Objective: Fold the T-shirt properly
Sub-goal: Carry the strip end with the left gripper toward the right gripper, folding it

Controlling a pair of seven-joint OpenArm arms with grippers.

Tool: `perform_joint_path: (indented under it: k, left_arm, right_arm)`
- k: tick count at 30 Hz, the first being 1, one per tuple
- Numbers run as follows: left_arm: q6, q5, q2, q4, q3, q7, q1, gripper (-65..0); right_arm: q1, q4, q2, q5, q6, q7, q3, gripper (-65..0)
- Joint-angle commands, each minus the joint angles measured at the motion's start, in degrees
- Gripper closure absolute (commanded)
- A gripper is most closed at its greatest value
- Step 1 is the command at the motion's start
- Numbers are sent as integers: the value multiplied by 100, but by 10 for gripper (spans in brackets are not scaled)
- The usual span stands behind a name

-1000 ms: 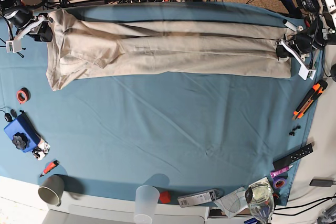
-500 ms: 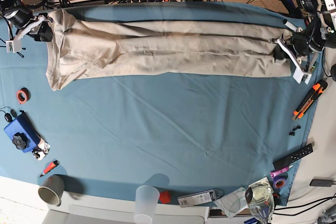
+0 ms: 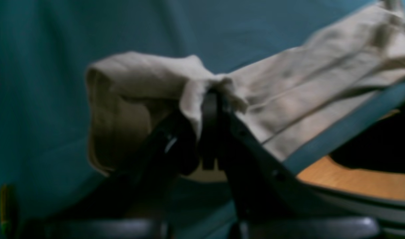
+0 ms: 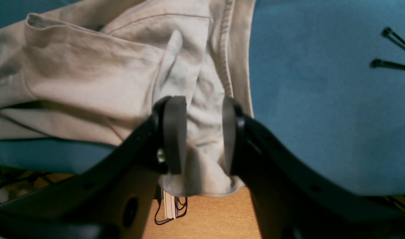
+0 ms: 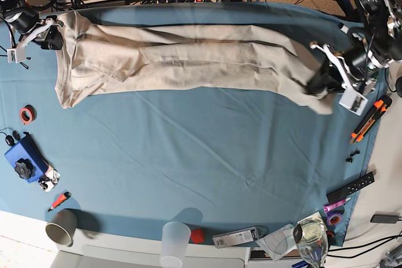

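Observation:
The beige T-shirt point(image 5: 188, 61) lies folded into a long band across the far side of the blue tablecloth point(image 5: 201, 155). My left gripper point(image 5: 321, 81) is shut on its right-hand end, which hangs lifted and draped off the cloth. In the left wrist view, the left gripper point(image 3: 207, 99) pinches a bunched fold of the T-shirt point(image 3: 288, 99). My right gripper point(image 5: 55, 32) is part open above the far-left corner at the table's edge. In the right wrist view its fingers point(image 4: 174, 132) have crumpled fabric of the T-shirt point(image 4: 89, 76) beneath them, near the ribbed seam.
An orange-and-black cutter point(image 5: 370, 119) and a black remote point(image 5: 350, 186) lie at the right edge. On the left are a red tape roll point(image 5: 26, 114) and a blue box point(image 5: 25, 158). Two cups point(image 5: 61, 226) point(image 5: 175, 240) and a glass point(image 5: 311, 236) stand along the near edge.
My left gripper has lifted the shirt's right end and carried it leftward and toward the near side, off the table's right edge. The right gripper has stayed put.

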Motion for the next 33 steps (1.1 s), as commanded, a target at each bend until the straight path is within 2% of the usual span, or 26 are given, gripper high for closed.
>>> perform_joint_path:
  k: [1,6,8,10,13,17,23,30,33]
  left_arm:
    - [-17,-192,15,157,68,-111,-33,0]
    - [-28,-179,407,197,940,-129,-33,0]
    - [-155,7,590,197,1392,-219,-37,0]
    - [-136,304,778,197,1858,-372,-57,0]
    - [66,861,1095,195,2564,-597,-153,0]
    - [439,2031,1541,136,3556,-964,-378,0]
    - [839,3388,2074,-251,4841,-1213,-527,0]
    - [1388,4599,2435,-699,5641,-1908,-527,0]
    - [1274,4682,2496,-699,5748,-1904,-527,0]
  right_arm:
    - [-2,87,127,31,6,140,63,-189]
    - [-2,87,127,7,6,140,63,-189]
    - [-2,87,127,4,6,142,63,-189]
    - [-2,87,127,4,6,144,63,-189]
    - [-2,87,127,4,6,177,63,-189]
    - [0,87,129,7,6,238,63,-189]
    - [0,87,129,7,6,264,63,-189]
    - [0,87,131,9,6,306,63,-189]
    - [0,87,129,9,6,332,63,-189]
